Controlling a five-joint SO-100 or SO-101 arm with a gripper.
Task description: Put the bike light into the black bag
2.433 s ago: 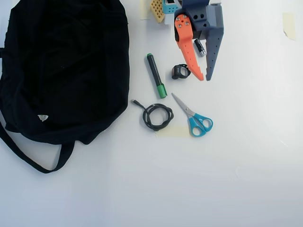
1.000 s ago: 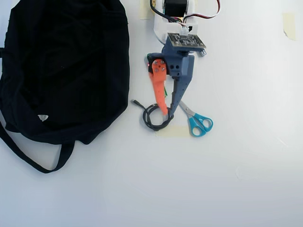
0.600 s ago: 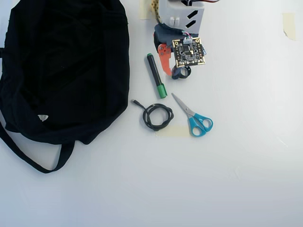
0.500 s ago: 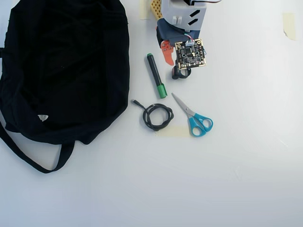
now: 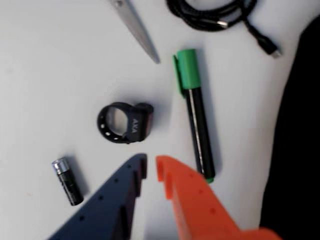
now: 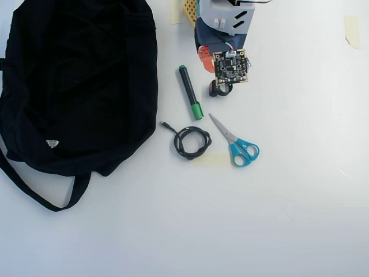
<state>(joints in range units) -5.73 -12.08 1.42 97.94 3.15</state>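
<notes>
The bike light (image 5: 125, 122) is a small black body with a ring-shaped strap, lying on the white table. In the wrist view it sits just beyond my gripper (image 5: 151, 167), untouched. The dark blue and orange fingertips are almost together with nothing between them. From overhead, the bike light (image 6: 219, 88) peeks out below the wrist's circuit board (image 6: 230, 64), which hides the fingertips. The black bag (image 6: 81, 81) fills the overhead view's left side, and in the wrist view the black bag (image 5: 300, 125) shows as a dark edge on the right.
A green-capped marker (image 6: 189, 92) lies between the light and the bag. A coiled black cable (image 6: 192, 141) and blue-handled scissors (image 6: 236, 141) lie below the light in the overhead view. A short black cylinder (image 5: 67, 181) with a silver tip rests near the blue finger.
The arm pulled back from over the cable toward the top of the overhead view. It now hovers over the bike light with its fingers closed up. The objects have not moved.
</notes>
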